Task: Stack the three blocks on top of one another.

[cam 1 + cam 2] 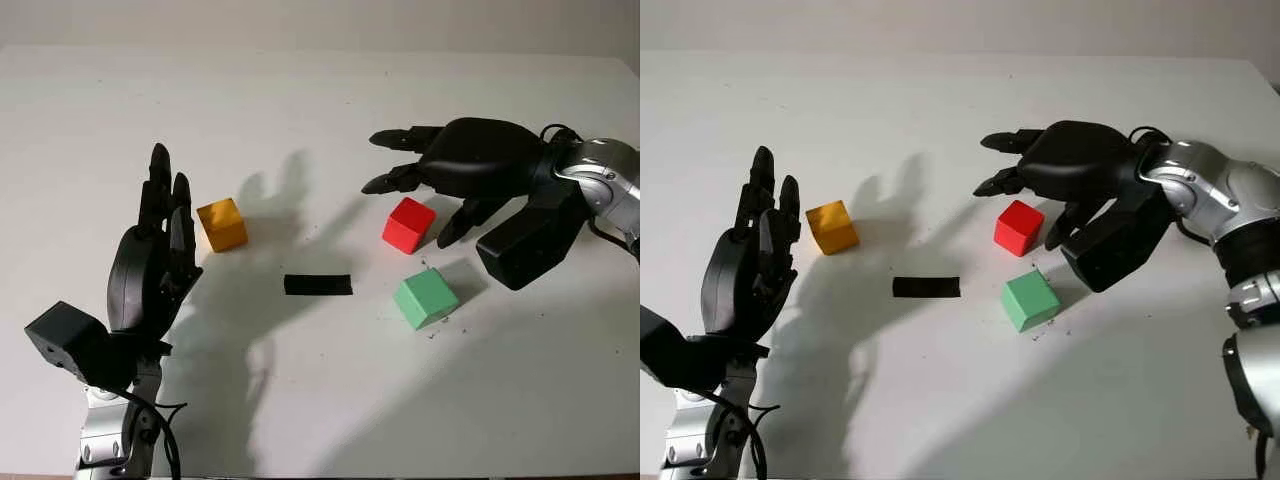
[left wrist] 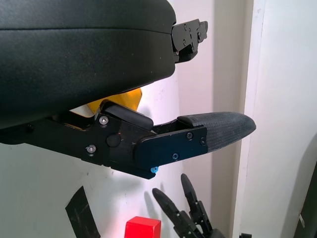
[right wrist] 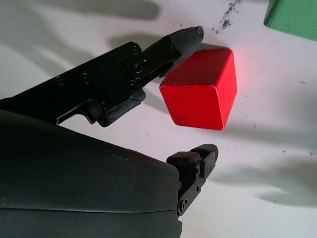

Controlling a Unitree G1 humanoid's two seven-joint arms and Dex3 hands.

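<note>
We see right hand (image 1: 425, 175) open, empty, over red block (image 1: 408, 224), one fingertip beside it | left hand (image 1: 150, 260) open, orange block (image 1: 222, 224) just beyond | green block (image 1: 425, 298) near red | black tape (image 1: 317, 285) on white desk (image 1: 320, 400)

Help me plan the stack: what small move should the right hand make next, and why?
Probably lower the right hand and close its fingers on the red block. It is open just above that block, which sits untouched on the table, apart from the green block.
</note>
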